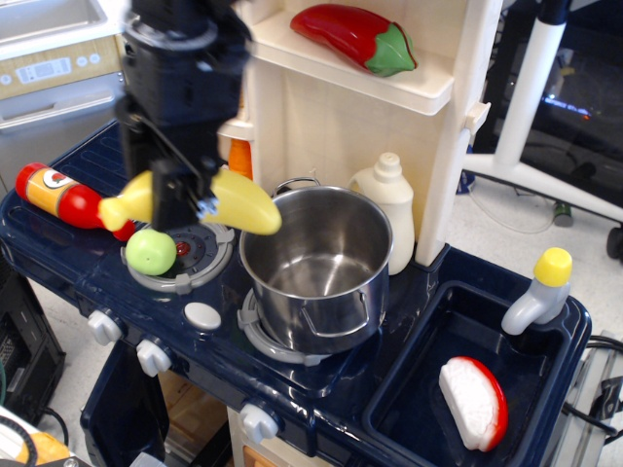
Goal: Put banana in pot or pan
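Observation:
My gripper (181, 202) is shut on the yellow banana (243, 203) and holds it in the air, level, above the left burner. The banana's right end hangs over the left rim of the shiny steel pot (316, 263). Its left end (131, 204) sticks out past my fingers. The pot stands on the right burner and holds nothing that I can see.
A green round fruit (150, 251) lies on the left burner below the banana. A red ketchup bottle (60, 195) lies at the far left. A white bottle (391, 209) stands behind the pot. A red pepper (356, 37) lies on the shelf. The sink (409, 399) holds a red-and-white piece (473, 402).

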Controlling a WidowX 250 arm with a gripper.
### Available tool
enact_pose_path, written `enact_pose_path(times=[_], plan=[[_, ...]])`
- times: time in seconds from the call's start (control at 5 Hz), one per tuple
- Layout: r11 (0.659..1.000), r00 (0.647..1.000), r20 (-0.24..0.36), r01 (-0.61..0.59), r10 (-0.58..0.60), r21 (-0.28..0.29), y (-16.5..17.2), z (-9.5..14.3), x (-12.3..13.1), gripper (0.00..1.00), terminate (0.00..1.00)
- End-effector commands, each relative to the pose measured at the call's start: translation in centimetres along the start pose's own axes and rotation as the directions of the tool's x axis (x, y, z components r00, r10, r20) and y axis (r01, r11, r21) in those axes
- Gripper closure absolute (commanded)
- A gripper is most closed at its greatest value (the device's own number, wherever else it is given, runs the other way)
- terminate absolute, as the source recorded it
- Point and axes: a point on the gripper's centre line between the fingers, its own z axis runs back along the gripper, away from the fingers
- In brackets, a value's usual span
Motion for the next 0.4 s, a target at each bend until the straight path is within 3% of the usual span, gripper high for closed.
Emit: enact_pose_path(times=[0.0, 0.2], plan=[[0.983, 0.987, -0.076, 0.151, -0.144, 0.103, -0.44, 0.67, 2.14, 1.0, 0.0], [0.987, 0.992, 0.007, 0.128, -0.13, 0.094, -0.92, 0.51, 2.88, 1.0, 1.0]])
